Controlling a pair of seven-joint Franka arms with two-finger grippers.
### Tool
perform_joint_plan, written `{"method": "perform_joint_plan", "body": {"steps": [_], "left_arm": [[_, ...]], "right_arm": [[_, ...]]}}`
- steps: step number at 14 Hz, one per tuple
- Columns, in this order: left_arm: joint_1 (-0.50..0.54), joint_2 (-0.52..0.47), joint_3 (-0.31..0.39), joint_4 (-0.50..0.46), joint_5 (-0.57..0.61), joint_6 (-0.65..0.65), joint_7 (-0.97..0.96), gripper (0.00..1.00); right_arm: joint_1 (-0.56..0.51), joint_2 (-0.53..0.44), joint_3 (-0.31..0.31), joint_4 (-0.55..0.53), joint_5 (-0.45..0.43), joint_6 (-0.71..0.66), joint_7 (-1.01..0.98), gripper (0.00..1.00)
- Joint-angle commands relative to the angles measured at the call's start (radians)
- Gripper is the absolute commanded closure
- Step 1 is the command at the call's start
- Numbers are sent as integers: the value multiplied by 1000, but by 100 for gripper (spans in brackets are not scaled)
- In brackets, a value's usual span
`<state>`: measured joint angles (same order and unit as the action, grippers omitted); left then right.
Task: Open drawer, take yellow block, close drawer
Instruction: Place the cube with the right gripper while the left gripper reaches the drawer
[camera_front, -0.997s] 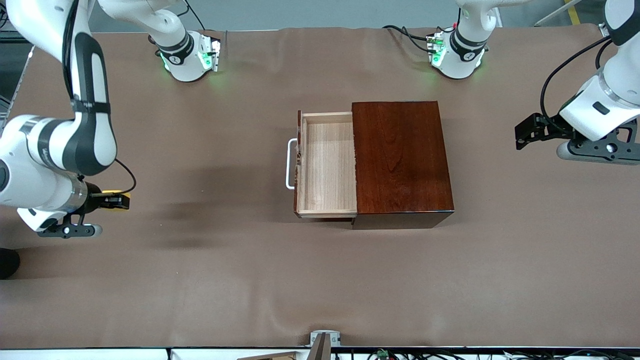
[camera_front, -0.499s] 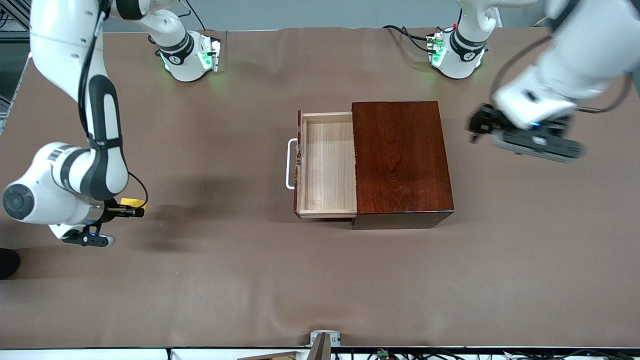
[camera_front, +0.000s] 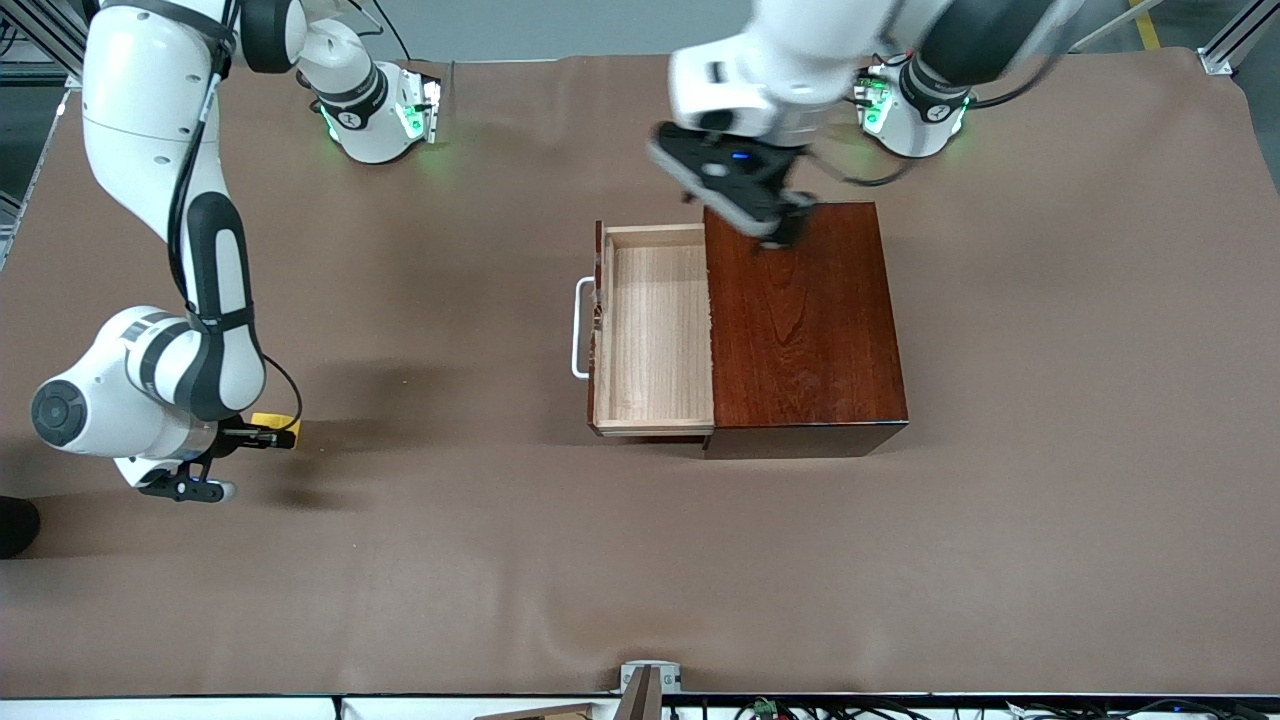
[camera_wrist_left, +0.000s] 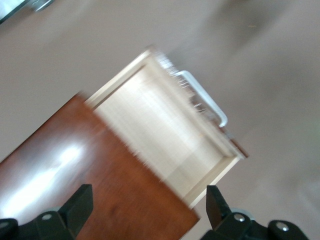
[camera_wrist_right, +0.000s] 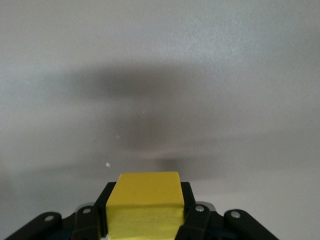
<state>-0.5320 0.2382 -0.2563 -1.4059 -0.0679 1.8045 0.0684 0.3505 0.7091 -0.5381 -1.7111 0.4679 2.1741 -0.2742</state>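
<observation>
Item one, changes noted. We recorded that the left gripper (camera_front: 785, 232), a second earlier out over the worktop's (camera_front: 640, 560) bare cloth at the left arm's end, had swung in and now hung over the mahogany box (camera_front: 805, 320), above the box's edge nearest the robot bases. In the left wrist view its fingers (camera_wrist_left: 80, 207) stood wide apart with nothing between them.

Item two. We logged the right gripper (camera_front: 262, 433) as having shifted a little nearer the front camera and slightly toward the box, low over the worktop at the right arm's end. It was clamped on the yellow block (camera_wrist_right: 144, 204), which showed between its fingers in the right wrist view and as a yellow patch (camera_front: 276, 425) in the front view.

Item three. The drawer (camera_front: 652, 330) was unchanged: pulled out toward the right arm's end, its bare-wood tray showing nothing inside, white handle (camera_front: 578, 328) at the front.

Item four. The block was held clear of the worktop. The left wrist view was smeared, and the left gripper's fingers were blurred in the front view.
</observation>
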Motion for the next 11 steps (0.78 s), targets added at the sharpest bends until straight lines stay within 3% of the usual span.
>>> {"method": "perform_joint_plan", "body": {"steps": [1, 4, 5, 6, 7, 8, 11], "left_arm": [[-107, 132, 11, 93, -19, 77, 115, 0], [-176, 265, 12, 143, -19, 173, 235, 0], [-187, 297, 14, 142, -19, 211, 290, 0], [-187, 328, 14, 143, -18, 237, 341, 0], [-187, 360, 14, 143, -16, 262, 387, 0], [-197, 381, 17, 143, -13, 279, 433, 0], [-209, 441, 28, 143, -10, 329, 530, 0]], "right_arm": [[-18, -14, 41, -65, 29, 105, -22, 100], [-18, -4, 49, -73, 34, 124, -20, 100], [-18, 3, 47, -74, 44, 131, -20, 89], [-18, 3, 47, -75, 46, 133, -20, 60], [-18, 3, 49, -75, 46, 133, -22, 23], [-18, 3, 49, -75, 46, 133, -20, 0], [-13, -8, 46, -75, 46, 121, -22, 0]]}}
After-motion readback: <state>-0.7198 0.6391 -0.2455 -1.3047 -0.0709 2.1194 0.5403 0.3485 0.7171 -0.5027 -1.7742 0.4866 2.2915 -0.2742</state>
